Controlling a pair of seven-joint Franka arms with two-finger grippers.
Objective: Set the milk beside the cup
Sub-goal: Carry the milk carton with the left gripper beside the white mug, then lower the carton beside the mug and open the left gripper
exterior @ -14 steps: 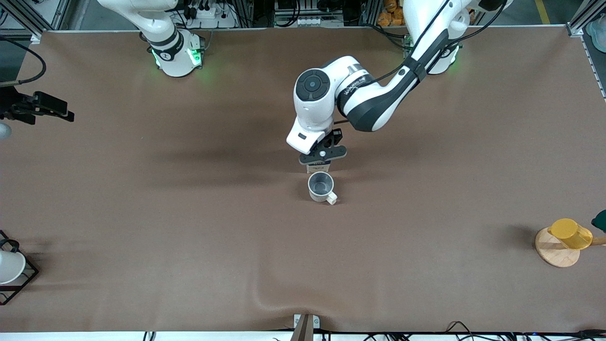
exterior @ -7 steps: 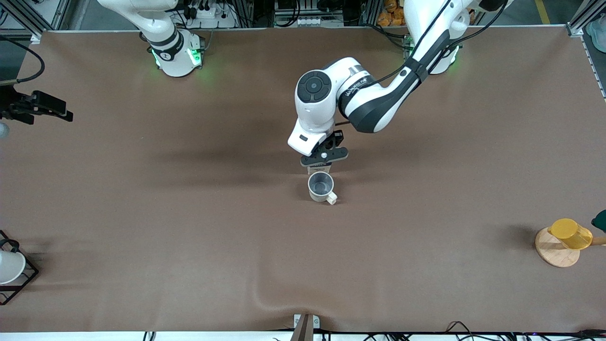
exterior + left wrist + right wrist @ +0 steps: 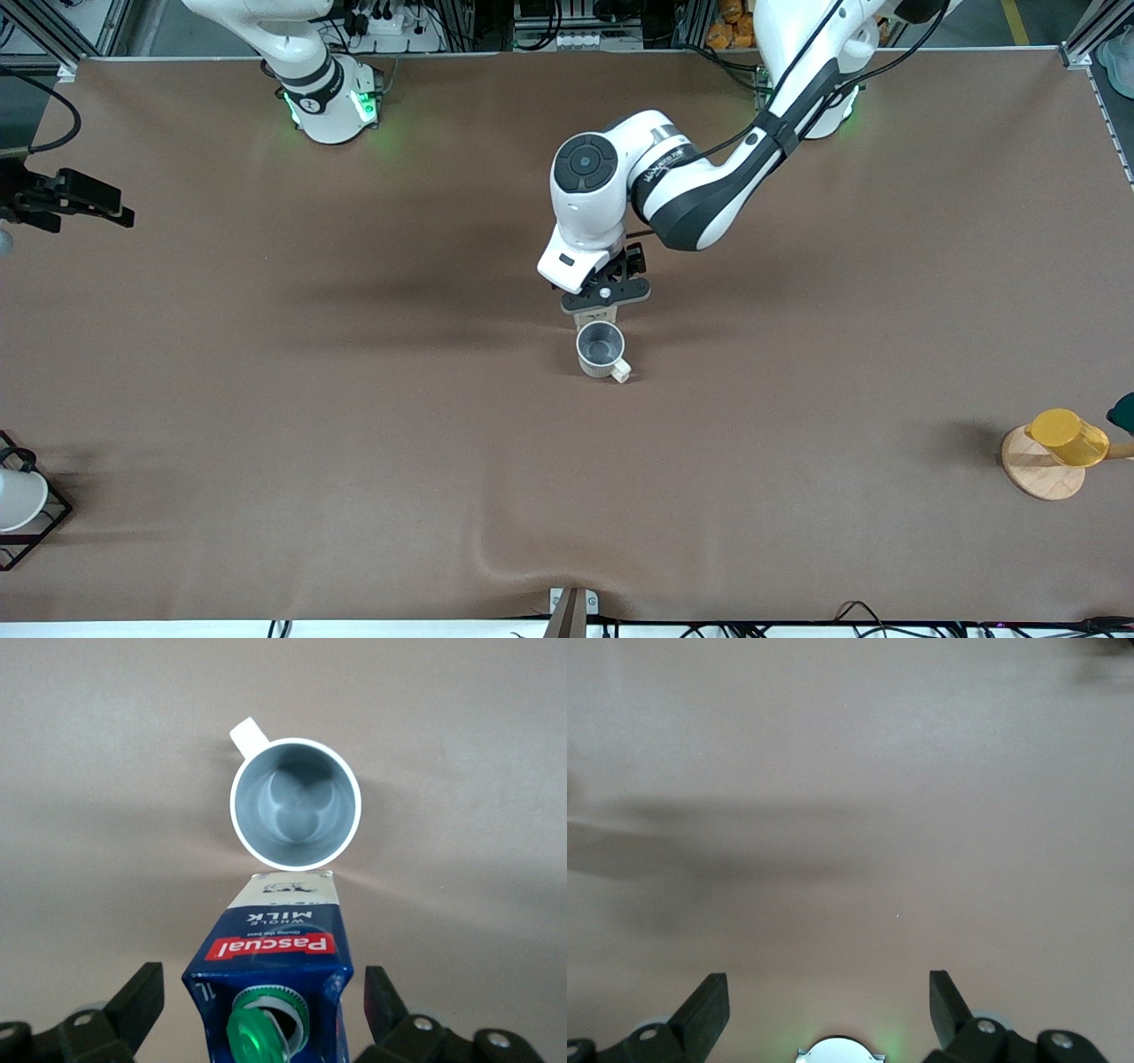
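Note:
The milk [image 3: 275, 943], a dark blue carton with a red label and a green cap, stands upright on the brown table. It is right beside the cup [image 3: 295, 804], on the side farther from the front camera. In the front view the cup [image 3: 601, 347] is an off-white mug with a grey inside, and only a sliver of the milk [image 3: 595, 316] shows under the hand. My left gripper [image 3: 263, 992] is open around the top of the milk, with a gap on each side; it also shows in the front view [image 3: 605, 297]. My right gripper [image 3: 828, 992] is open and empty, waiting high over bare table near its base.
An opaque yellow cup [image 3: 1067, 436] hangs on a wooden mug stand with a round base at the left arm's end. A white cup in a black wire frame [image 3: 18, 501] stands at the right arm's end, near the front edge. A dark green object [image 3: 1123, 412] shows at the edge.
My left hand has risen slightly over the milk, which stays standing beside the cup. The right arm has barely drifted.

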